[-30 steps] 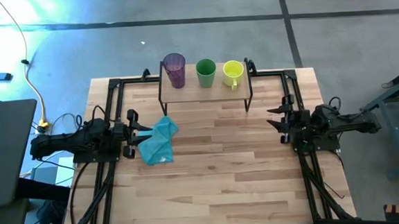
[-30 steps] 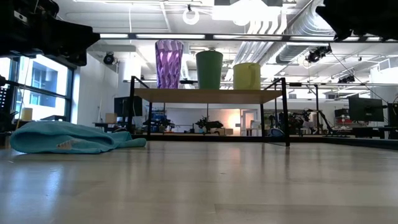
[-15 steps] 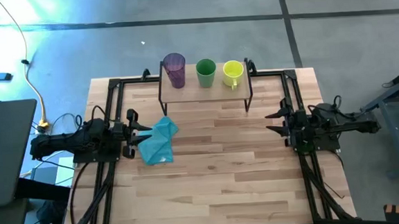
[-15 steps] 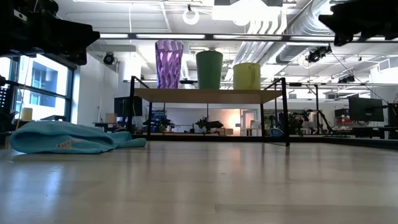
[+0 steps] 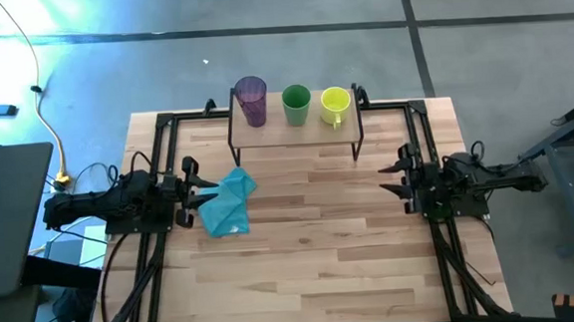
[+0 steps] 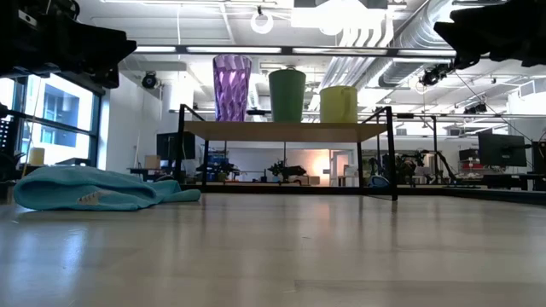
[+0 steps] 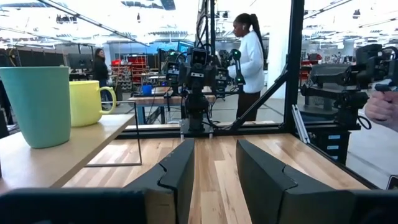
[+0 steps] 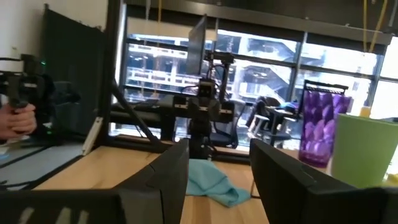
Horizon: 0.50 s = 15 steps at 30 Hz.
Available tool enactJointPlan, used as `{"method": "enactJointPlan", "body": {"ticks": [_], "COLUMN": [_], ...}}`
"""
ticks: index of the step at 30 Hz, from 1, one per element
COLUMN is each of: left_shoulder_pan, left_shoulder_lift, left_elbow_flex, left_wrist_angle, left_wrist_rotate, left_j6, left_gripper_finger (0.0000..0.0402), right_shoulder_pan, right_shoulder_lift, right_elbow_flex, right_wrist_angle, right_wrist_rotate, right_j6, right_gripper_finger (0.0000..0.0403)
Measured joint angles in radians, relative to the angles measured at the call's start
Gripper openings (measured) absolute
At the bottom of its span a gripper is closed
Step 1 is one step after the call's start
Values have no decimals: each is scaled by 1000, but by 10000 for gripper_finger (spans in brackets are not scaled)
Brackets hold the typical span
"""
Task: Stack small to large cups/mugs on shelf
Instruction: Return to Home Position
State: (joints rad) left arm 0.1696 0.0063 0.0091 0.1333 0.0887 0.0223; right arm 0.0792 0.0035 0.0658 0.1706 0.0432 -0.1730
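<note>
Shelf holds purple tumbler, green cup, yellow mug.

Honestly can't make out any readable text, labels, brand names or numbers anywhere here, not on the cups, the shelf, the arms, or the room behind.

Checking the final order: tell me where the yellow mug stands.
In the high view the yellow mug stands at the right end of the shelf, next to the green cup, on the table's far side.
</note>
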Motion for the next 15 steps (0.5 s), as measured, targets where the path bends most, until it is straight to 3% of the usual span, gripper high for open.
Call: {"method": "enactJointPlan", "body": {"ticks": [8,15], "left_shoulder_pan": [0,0], "left_shoulder_lift": [0,0], "left_elbow_flex": [0,0], "left_wrist_angle": [0,0], "left_wrist_rotate": [0,0], "left_j6": [0,-1], "left_gripper_finger": [108,108], "right_shoulder_pan": [0,0], "right_shoulder_lift": [0,0], "right_elbow_flex": [0,0], "right_wrist_angle": [-12,-45], "right_wrist_rotate": [-78,-25], "right_j6": [28,68], "right_gripper_finger": [163,163]}}
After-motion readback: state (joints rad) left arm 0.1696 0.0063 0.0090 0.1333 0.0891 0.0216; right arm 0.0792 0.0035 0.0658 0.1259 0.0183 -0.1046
